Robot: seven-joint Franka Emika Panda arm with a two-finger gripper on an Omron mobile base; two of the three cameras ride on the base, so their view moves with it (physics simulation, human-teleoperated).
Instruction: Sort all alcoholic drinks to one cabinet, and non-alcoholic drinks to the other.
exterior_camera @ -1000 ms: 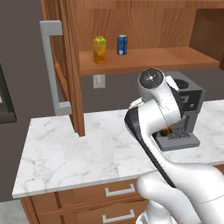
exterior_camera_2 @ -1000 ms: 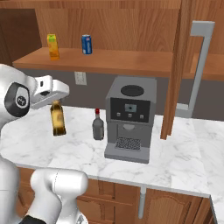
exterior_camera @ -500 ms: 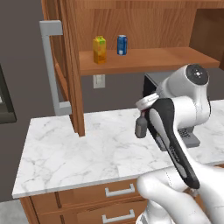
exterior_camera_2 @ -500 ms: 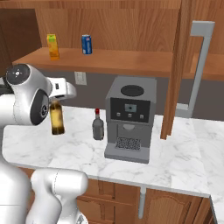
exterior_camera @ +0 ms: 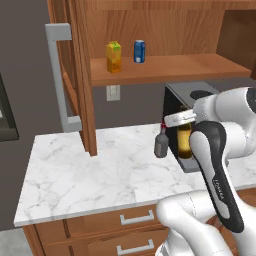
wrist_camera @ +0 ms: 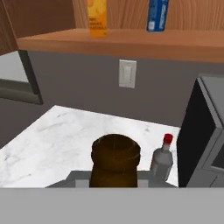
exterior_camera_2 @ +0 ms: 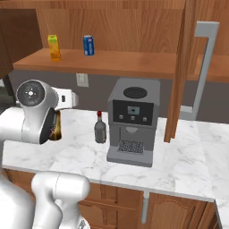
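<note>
1. The gripper (exterior_camera: 181, 118) is clamped on the neck of the beer bottle (exterior_camera: 184, 140), which hangs upright above the marble counter (exterior_camera: 90, 170) — carried high, it seems, so it clears what stands below on its way to a cabinet.
2. The grey bottle (exterior_camera_2: 100, 128) with the red cap waits on the counter just beside the coffee machine (exterior_camera_2: 132, 120); as the other alcoholic drink, it likely comes next.
3. The juice carton (exterior_camera: 113, 56) and the soda can (exterior_camera: 139, 51) stand near each other on the open cabinet's shelf (exterior_camera: 170, 67) (the non-alcoholic side, by the look of it), so the beer probably belongs elsewhere.
4. The cabinet door (exterior_camera: 75, 75) is swung wide, its grey handle (exterior_camera: 62, 80) jutting out — an obstacle to mind if the arm swings that way.
5. From the hand camera, the brown bottle top sits dead centre, suggesting a firm, straight grip.
</note>
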